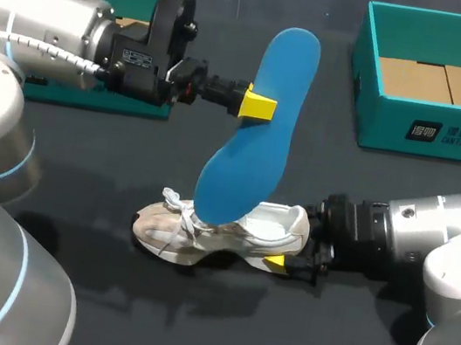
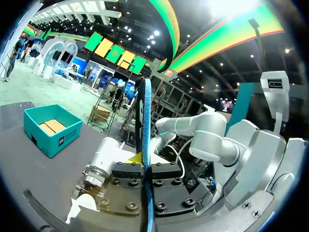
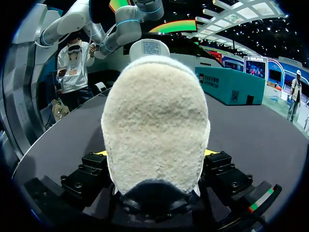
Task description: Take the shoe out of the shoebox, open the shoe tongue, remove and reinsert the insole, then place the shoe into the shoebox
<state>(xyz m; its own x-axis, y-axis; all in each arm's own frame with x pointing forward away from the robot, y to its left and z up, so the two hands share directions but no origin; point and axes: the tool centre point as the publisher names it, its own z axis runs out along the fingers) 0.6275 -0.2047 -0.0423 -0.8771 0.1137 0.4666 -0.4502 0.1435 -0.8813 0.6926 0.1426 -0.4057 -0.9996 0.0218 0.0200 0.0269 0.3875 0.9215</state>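
The white shoe (image 1: 230, 230) rests on the dark worktop (image 1: 75, 200), its long axis across me, toe to my left. My right hand (image 1: 288, 262) is clamped on the heel. The blue insole (image 1: 261, 124) stands on end, leaning, with its lower tip in the air above the shoe. My left hand (image 1: 257, 106) pinches its edge. The teal shoebox (image 1: 431, 135) sits well apart.

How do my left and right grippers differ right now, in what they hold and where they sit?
The left gripper is shut on the blue insole; the right gripper is shut on the heel of the shoe. The left gripper is up above the table, with the insole standing steeply, its lower end in the air above the shoe; the right gripper is low, near the table. Shared: both are shut on something.
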